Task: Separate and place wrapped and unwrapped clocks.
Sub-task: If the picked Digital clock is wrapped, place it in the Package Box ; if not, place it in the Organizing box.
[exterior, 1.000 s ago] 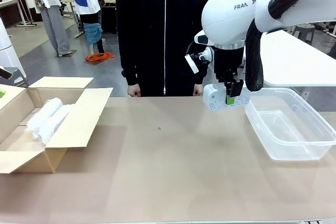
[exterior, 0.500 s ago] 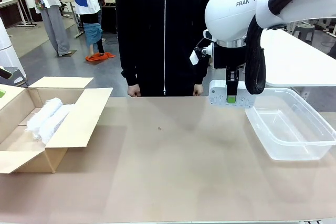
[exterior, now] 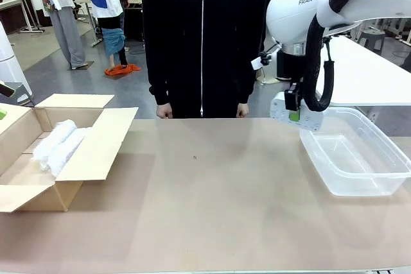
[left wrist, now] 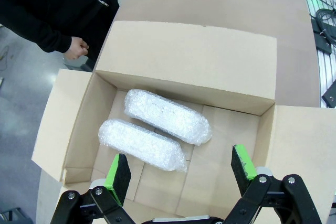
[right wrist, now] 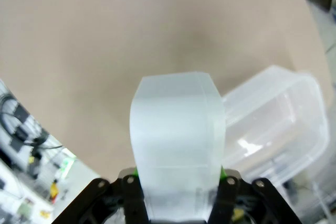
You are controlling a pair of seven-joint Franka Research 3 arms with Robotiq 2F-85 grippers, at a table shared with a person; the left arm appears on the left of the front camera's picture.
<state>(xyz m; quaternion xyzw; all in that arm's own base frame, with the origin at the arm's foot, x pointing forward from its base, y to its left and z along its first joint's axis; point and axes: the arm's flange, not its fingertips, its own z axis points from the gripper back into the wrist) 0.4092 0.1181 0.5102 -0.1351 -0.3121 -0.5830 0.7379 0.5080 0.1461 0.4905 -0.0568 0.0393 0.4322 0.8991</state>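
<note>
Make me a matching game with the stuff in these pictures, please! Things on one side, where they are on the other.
Things:
1. white power strip
2. bubble-wrapped bundles
3. clear plastic tub
4. left hand

Places:
A. lying side by side in the cardboard box
B. open, above the box
C. gripped in the right hand, up in the air
D. standing on the table's right side

Pairs: 1-C, 2-A, 3-D, 4-B

Brown table (exterior: 212,203), cardboard box (exterior: 96,152), plastic tub (exterior: 359,187)
</note>
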